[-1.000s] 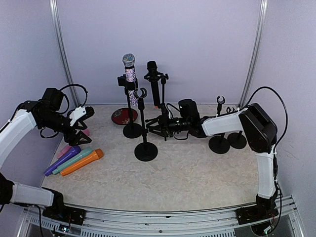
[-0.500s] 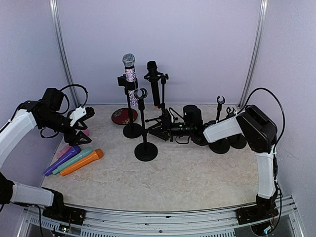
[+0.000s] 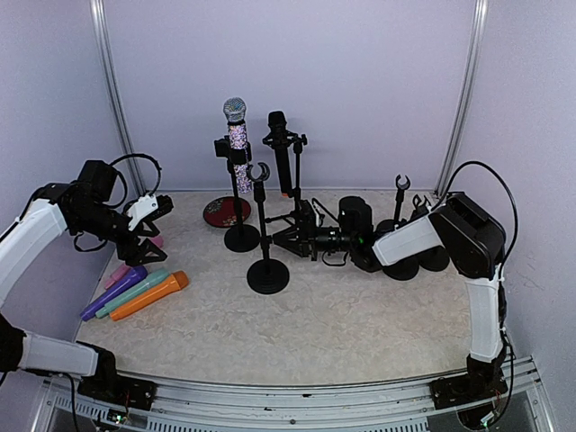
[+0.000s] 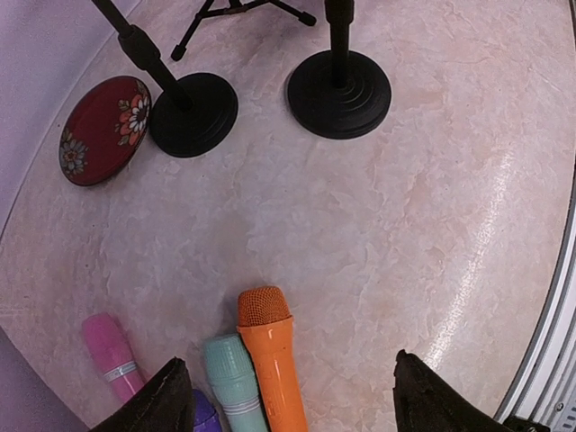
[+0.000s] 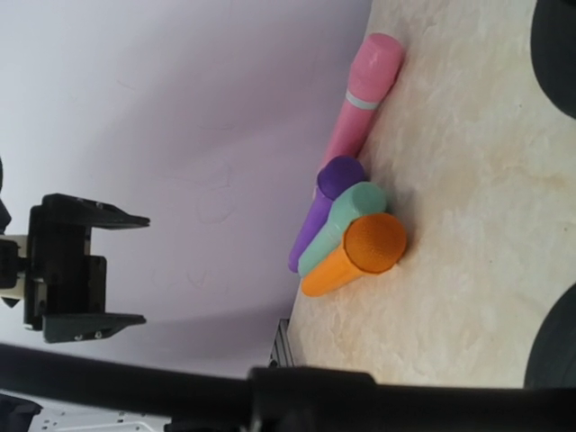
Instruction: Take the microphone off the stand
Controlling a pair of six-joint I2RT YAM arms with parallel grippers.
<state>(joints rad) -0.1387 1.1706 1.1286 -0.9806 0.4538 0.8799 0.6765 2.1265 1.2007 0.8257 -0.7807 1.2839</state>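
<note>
A glittery microphone (image 3: 236,126) stands upright in the clip of a round-based stand (image 3: 241,238). A black microphone (image 3: 280,148) stands in a tripod stand (image 3: 296,193) behind it. My right gripper (image 3: 293,238) reaches left, low down at the front empty stand's pole. In the right wrist view a black pole (image 5: 270,396) crosses the bottom and hides the fingers. My left gripper (image 3: 147,225) (image 4: 287,358) is open and empty, hovering over the loose orange microphone (image 4: 270,360) on the table.
Orange (image 3: 148,296), teal (image 3: 135,292), purple (image 3: 112,292) and pink (image 5: 360,94) microphones lie at the left. An empty clip stand (image 3: 267,275) stands in front. A red floral dish (image 3: 225,212) lies at the back. Two empty stands (image 3: 400,261) are at the right.
My right arm has drawn slightly toward the front, its gripper still by the front empty stand. The left arm and the microphones have not moved.
</note>
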